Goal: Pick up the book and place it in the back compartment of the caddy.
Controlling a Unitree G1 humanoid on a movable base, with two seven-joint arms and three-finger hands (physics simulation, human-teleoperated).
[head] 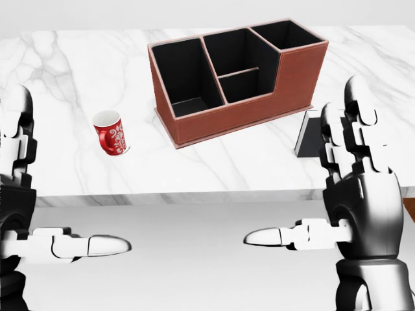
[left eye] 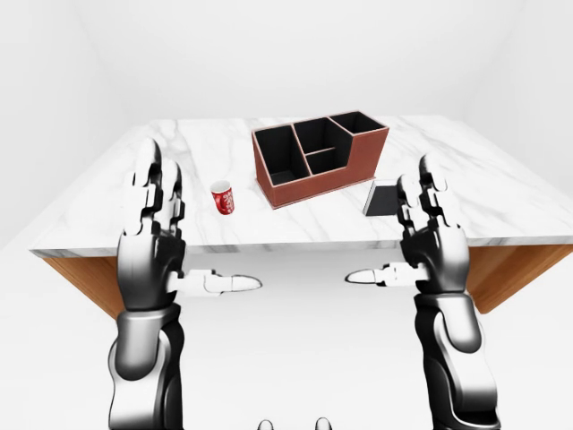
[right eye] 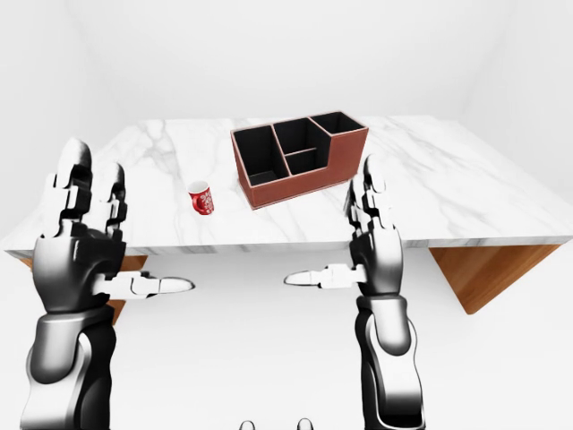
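— So, what are the fingers doing?
— Both the left hand [left eye: 152, 237] and the right hand [head: 353, 194] are standing spread, gripping nothing, thumbs pointing inward.
— Where's the book [left eye: 383, 199] lying?
— On the marble table [left eye: 179, 170], partly hiding behind the right hand, just beside the brown caddy [head: 237, 74]. A red mug [head: 111, 133] is standing left of the caddy.

Glossy silver-grey plating over black joints on both arms. Three segmented fingers on the left hand [left eye: 154, 235] and on the right hand [left eye: 430, 237], each built of blocky links with rounded silver tips. Thick dark forearms with chrome highlights; broad, smooth palm backs, black gaps between plates.
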